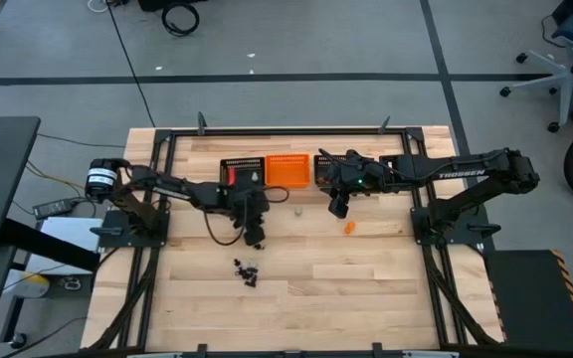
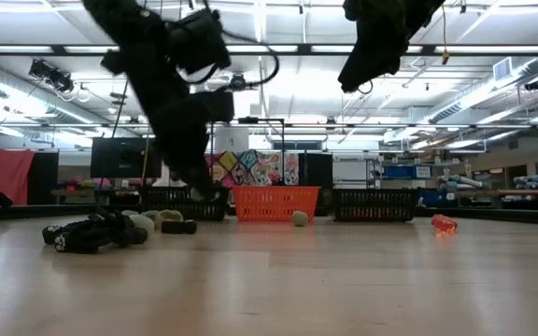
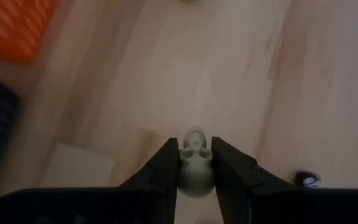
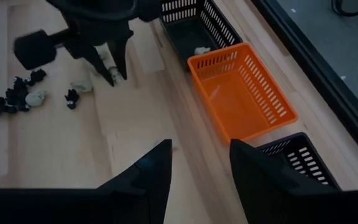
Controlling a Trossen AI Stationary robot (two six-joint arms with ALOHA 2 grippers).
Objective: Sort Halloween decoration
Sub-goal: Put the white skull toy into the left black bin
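Observation:
My left gripper [image 1: 255, 235] is shut on a pale whitish-beige trinket [image 3: 196, 163] a little above the table, near its middle. My right gripper [image 4: 199, 163] is open and empty, raised above the table [image 1: 338, 207] in front of the baskets. A pile of black and pale trinkets [image 1: 247, 269] lies on the table nearer the front; it also shows in the low view [image 2: 92, 231]. One pale trinket [image 1: 297, 211] and one orange trinket [image 1: 349, 228] lie alone on the table. My left gripper pinches the pale trinket's two sides [image 3: 185, 168] between its two fingers. The fingers [image 3: 165, 167] come from above, pointing down. The trinket's rounded end [image 3: 195, 138] sticks out past the fingertips. In the low view the fingertips [image 2: 205, 193] stand clear of the table.
Three mesh baskets stand in a row at the far edge: a black one [image 4: 191, 28] with a pale trinket inside, an orange one [image 4: 241, 93], and a second black one [image 4: 297, 158]. Bare wood lies to the front and right.

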